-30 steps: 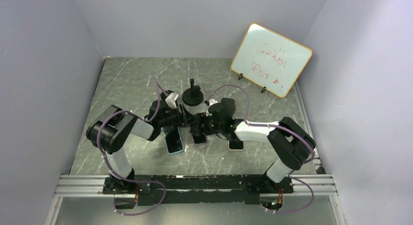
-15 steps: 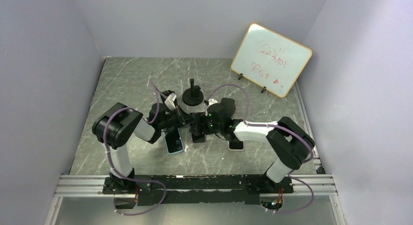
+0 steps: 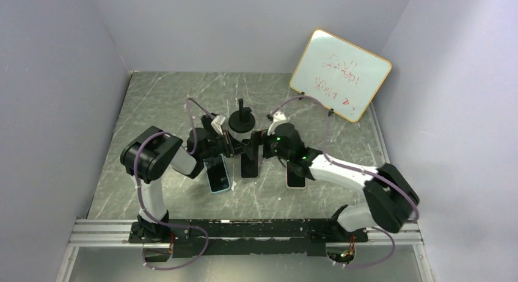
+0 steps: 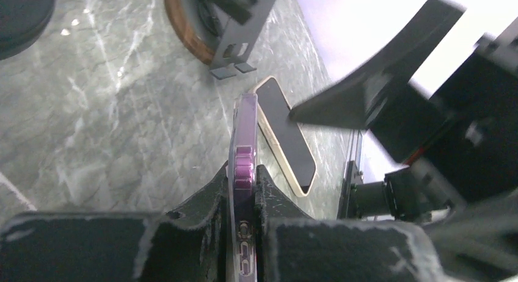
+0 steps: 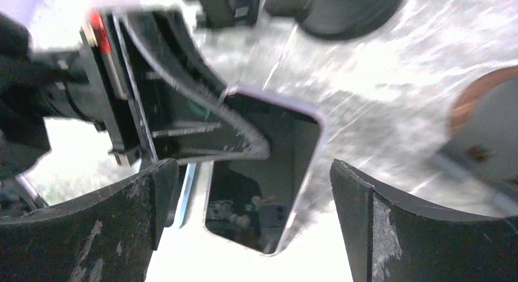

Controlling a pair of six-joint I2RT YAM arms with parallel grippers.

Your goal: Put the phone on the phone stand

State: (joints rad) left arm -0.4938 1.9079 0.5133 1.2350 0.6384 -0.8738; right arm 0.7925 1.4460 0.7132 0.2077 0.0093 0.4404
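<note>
One phone (image 4: 242, 120) handed over, left claw (image 4: 242, 183) now clenched on it, right claw (image 5: 253, 172) released wide.

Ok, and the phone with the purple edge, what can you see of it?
The phone is thin and flat, with a shiny dark screen and a see-through purple case with rounded corners and purple side buttons. The left gripper is shut on its two flat faces near one end, holding it over the grey table. The right gripper stands open on either side of it, not touching.

Left fingers (image 4: 204, 206) clamped onto phone (image 4: 243, 135); right fingers (image 5: 91, 233) released, spread.
</note>
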